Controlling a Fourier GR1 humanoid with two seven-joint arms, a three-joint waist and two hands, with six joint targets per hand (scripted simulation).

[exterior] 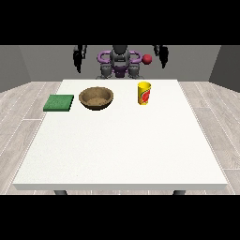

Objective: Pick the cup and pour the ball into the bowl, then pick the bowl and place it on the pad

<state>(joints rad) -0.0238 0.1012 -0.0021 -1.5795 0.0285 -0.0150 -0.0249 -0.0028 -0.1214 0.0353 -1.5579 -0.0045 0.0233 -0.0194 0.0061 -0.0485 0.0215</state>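
The fingers of both hands hang down, holding nothing: the hand at the view's left (79, 56) and the hand at the view's right (162, 55) are raised at the far edge. A red ball (147, 59) is in the air above the yellow cup (144, 93), presumably to fall in. The bowl (96, 98) stands left of the cup, and the green pad (59, 102) further left on the surface (122, 150).

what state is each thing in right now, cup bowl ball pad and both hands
cup: upright on the table, untouched
ball: in the air above the cup, near the hand at the view's right
bowl: upright on the table, nothing seen inside
pad: flat, nothing on it
hand at the view's left: raised, holds nothing
hand at the view's right: raised, holds nothing
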